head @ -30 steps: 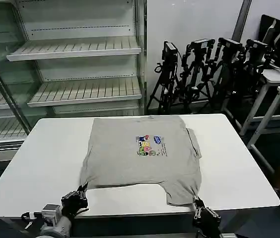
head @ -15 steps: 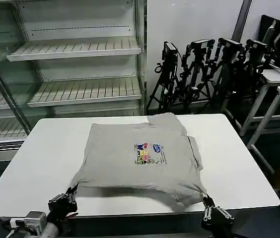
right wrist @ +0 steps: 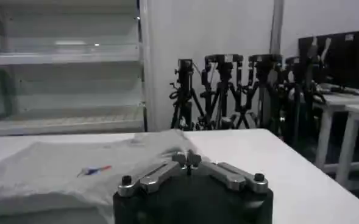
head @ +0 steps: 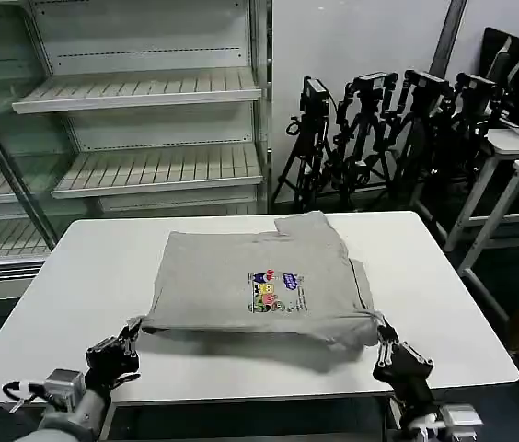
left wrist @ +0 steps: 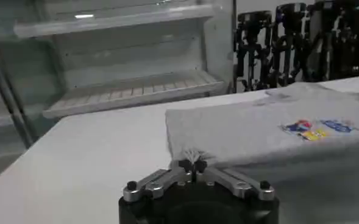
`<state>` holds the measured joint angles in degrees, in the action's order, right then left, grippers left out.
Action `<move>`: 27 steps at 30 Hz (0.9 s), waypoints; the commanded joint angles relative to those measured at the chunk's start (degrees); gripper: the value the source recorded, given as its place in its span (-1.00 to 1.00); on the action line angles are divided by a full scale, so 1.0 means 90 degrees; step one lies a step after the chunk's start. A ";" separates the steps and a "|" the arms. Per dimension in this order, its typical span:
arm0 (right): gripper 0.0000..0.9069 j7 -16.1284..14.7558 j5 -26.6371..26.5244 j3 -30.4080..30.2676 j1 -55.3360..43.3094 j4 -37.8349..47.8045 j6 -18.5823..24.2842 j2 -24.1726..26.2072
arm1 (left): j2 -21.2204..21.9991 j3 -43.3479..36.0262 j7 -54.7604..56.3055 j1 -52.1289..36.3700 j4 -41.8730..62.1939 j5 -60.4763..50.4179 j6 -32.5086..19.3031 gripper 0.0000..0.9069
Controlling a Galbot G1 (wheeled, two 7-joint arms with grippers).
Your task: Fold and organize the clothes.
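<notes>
At the worktop's (head: 75, 276) near edge, my left gripper (head: 129, 337) pinches a hem corner of the grey T-shirt (head: 241, 285) and my right gripper its near sleeve; I should carry both forward level, keeping the fold square.

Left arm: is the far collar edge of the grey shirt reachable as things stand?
Probably not right now: the left gripper is shut on the shirt's near hem corner, lifted off the white table. The right gripper pinches the near sleeve.

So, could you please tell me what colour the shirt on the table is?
Light grey, with a small multicolour chest print; the head view shows the shirt best.
</notes>
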<state>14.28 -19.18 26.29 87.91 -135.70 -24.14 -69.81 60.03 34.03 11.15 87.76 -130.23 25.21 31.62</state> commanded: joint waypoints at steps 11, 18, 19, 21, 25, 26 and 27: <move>-1.00 -0.0035 -0.0232 -0.0698 -0.2418 0.2233 -0.0430 0.0287 | -0.0565 -0.1475 -0.0022 -0.2216 0.1992 -0.0435 -0.0113 -0.93; -1.00 -0.0136 -0.0009 -0.0793 -0.2694 0.2616 -0.0410 0.0227 | -0.0444 -0.1776 -0.0015 -0.2554 0.2202 -0.0604 -0.0149 -0.93; -1.00 -0.0146 -0.0010 -0.0805 -0.2758 0.2649 -0.0416 0.0231 | -0.0438 -0.1801 -0.0014 -0.2608 0.2221 -0.0607 -0.0148 -0.93; -1.00 -0.0181 0.0017 -0.0870 -0.2900 0.2778 -0.0419 0.0244 | -0.0418 -0.1867 -0.0009 -0.2685 0.2280 -0.0621 -0.0148 -0.93; -1.00 -0.0254 0.0148 -0.1042 -0.3062 0.3083 -0.0420 0.0228 | -0.0348 -0.2026 -0.0009 -0.2743 0.2365 -0.0698 -0.0168 -0.93; -1.00 -0.0269 0.0219 -0.1094 -0.3105 0.3157 -0.0408 0.0208 | -0.0326 -0.2039 -0.0008 -0.2745 0.2381 -0.0718 -0.0169 -0.93; -1.00 -0.0283 0.0264 -0.1132 -0.3140 0.3226 -0.0392 0.0189 | -0.0304 -0.2044 -0.0005 -0.2747 0.2392 -0.0731 -0.0171 -0.93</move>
<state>12.12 -18.20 17.98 63.74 -112.14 -27.54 -68.32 56.90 19.19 11.08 66.74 -111.75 20.00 30.20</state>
